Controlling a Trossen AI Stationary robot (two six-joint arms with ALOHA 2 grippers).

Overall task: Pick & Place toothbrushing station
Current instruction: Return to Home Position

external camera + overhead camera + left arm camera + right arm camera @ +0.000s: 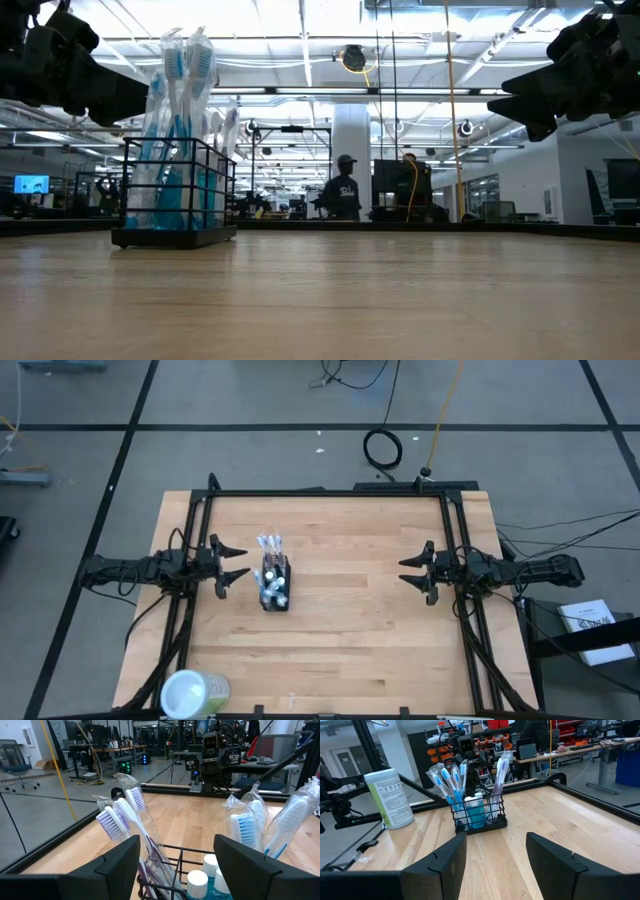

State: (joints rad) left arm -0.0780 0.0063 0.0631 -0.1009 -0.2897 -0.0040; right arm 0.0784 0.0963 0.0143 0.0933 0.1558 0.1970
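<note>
While both arms hover above the light wooden worktop [340,640], a pale-green round canister [190,692] with a white lid stands upright at the near left corner, well apart from everything else.

Farther in, left of centre, the black mesh holder [275,582] stands upright on the wood, packed with toothbrushes in clear wrappers. Blue-and-white toothbrushes [447,780] rise from one side and pinkish-purple toothbrushes [501,770] from the other. Small tubes with white tops [197,879] sit low between them.

The left gripper [247,561] hangs just beside the holder, raised off the worktop and not touching it, its two fingers spread partway with nothing between them. Across the worktop, well apart from the holder, the right gripper [402,572] points toward it at about the same height, likewise partly open and empty.

At the far edge a black frame rail [330,491] borders the worktop. On the grey floor beyond it lies a coil of black cable [382,448], with a yellow cord [440,420] running past it. Seen from table height, a person in dark clothing [343,190] shows deep in the brightly lit workshop behind the holder and the raised arms.
</note>
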